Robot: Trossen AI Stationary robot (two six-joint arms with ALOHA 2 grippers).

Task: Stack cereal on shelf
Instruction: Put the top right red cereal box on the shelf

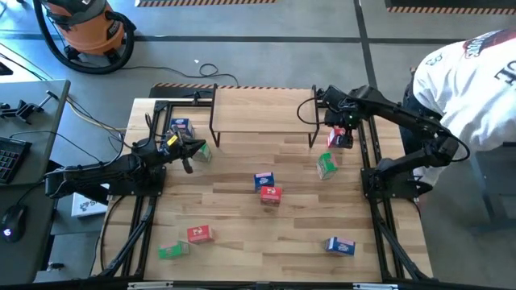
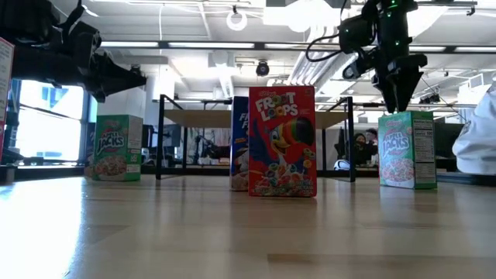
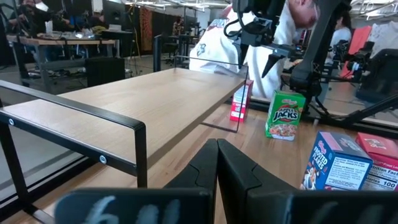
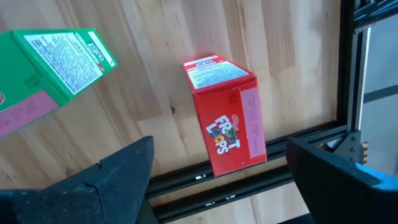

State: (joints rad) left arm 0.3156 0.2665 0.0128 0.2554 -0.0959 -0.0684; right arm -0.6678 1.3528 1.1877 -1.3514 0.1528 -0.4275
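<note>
The shelf (image 1: 262,111) stands at the table's far middle on black legs, its board bare. My right gripper (image 4: 217,168) hangs open, pointing down over an upright red cereal box (image 4: 227,118) near the shelf's right legs, one finger on each side and clear of it. A green box (image 1: 326,165) stands just nearer. My left gripper (image 3: 217,168) is shut and raised by the shelf's left end, next to a green box (image 1: 202,151) and a blue box (image 1: 180,126). A blue (image 1: 264,180) and a red box (image 1: 271,194) stand mid-table.
Near the front edge stand a red box (image 1: 199,234), a green box (image 1: 172,250) and a blue box (image 1: 339,246). A person in a white shirt (image 1: 472,72) leans in at the table's right side. Black frame rails (image 1: 375,161) run along both table sides.
</note>
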